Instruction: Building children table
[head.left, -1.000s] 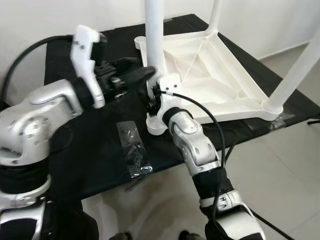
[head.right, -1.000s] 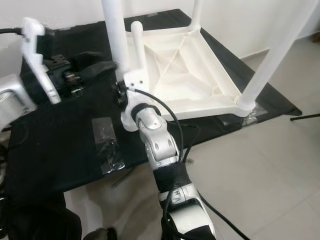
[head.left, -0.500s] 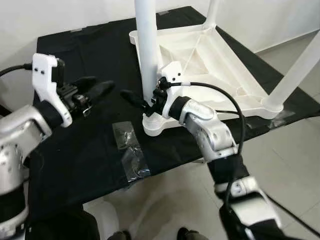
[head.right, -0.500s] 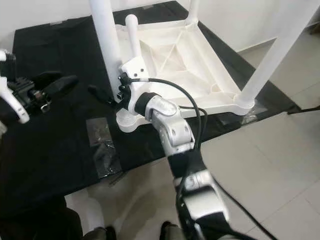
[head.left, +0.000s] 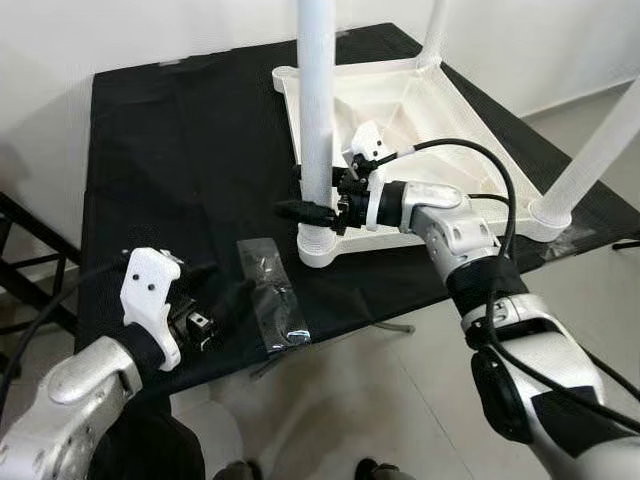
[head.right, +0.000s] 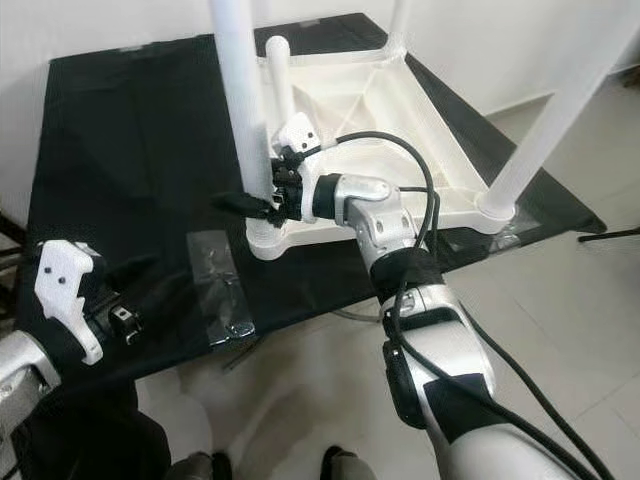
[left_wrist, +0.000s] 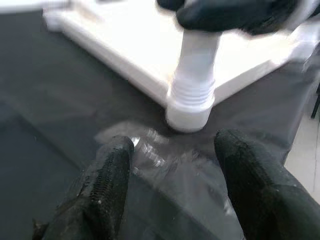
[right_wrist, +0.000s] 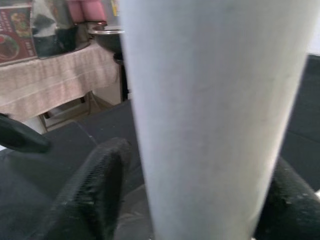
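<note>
The upright white plastic table leg (head.left: 317, 110) is straddled by the right gripper (head.left: 312, 207), jaws parted; the left gripper (left_wrist: 172, 165), jaws spread, is held over the black-draped surface (head.left: 170, 170).

The right claw (head.left: 312, 207) reaches in, fingers wide apart. The left claw (left_wrist: 172, 165) hangs low by the surface's near edge, fingers spread.

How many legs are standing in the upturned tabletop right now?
3: the near-left leg with the right gripper around it, the near-right leg, and the far-right leg. The far-left corner shows none in the left eye view.
</note>
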